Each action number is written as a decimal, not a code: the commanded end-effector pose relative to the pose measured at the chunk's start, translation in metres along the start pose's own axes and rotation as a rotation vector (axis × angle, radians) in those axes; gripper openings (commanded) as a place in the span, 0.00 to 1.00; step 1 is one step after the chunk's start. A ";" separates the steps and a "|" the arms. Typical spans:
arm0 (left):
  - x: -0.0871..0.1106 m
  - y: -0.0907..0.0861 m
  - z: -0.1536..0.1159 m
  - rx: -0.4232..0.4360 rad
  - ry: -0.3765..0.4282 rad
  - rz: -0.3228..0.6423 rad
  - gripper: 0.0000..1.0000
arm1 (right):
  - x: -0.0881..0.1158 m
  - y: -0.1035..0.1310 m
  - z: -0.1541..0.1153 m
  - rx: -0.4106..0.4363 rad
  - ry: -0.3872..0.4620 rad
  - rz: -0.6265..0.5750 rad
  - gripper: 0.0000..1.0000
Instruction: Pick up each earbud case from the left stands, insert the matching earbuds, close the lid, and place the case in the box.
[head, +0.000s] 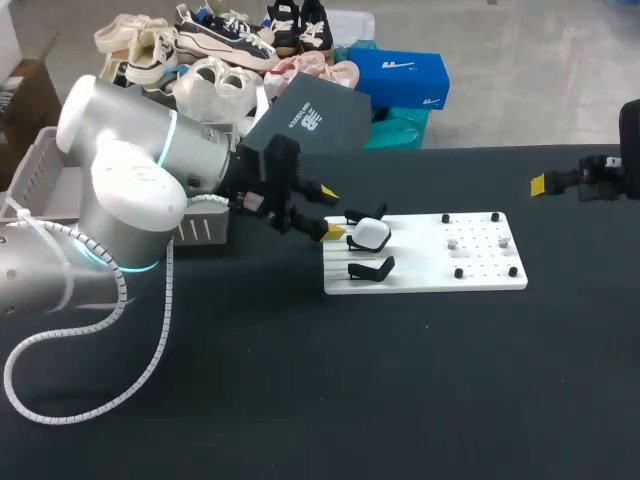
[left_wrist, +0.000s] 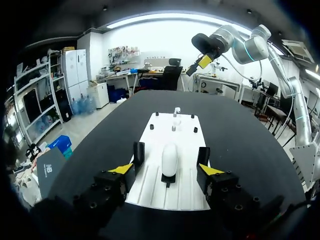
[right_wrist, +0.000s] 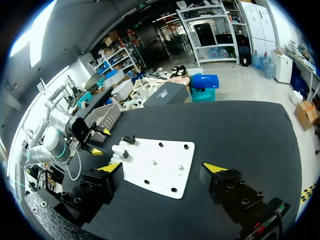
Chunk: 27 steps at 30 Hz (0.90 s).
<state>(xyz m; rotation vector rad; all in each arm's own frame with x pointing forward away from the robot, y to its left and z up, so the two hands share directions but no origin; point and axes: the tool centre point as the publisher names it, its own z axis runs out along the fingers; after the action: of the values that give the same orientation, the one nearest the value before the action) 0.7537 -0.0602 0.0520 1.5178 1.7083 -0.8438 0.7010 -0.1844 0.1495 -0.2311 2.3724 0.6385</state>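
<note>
Both open: left claw (left_wrist: 167, 169) flanks the earbud case (left_wrist: 169, 159), its stand (left_wrist: 168, 180) mostly hidden; right claw (right_wrist: 162, 167) well apart

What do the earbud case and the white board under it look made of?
The earbud case: likely smooth white plastic, faint sheen on its rounded shell. The white board: rigid matte flat sheet, plastic or painted metal; cannot tell which.

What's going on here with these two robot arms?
The left gripper, open, is lined up on the white earbud case, which sits on a stand on the white board; it is not gripping it yet. The other two stands are empty. The right gripper hangs open off to the far side, holding nothing.
</note>
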 end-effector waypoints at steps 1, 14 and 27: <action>0.003 0.000 0.006 0.016 -0.008 -0.004 0.82 | 0.000 0.000 0.000 0.000 0.001 -0.001 1.00; 0.012 -0.002 0.021 0.013 -0.026 -0.064 0.75 | 0.000 0.000 0.000 0.000 0.001 -0.001 1.00; 0.010 -0.005 0.033 -0.006 -0.048 -0.021 0.73 | 0.000 0.000 0.000 0.000 0.001 -0.001 1.00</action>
<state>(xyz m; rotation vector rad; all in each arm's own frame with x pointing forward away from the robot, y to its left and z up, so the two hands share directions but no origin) 0.7517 -0.0794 0.0288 1.4773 1.7071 -0.8842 0.7010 -0.1844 0.1495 -0.2311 2.3724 0.6385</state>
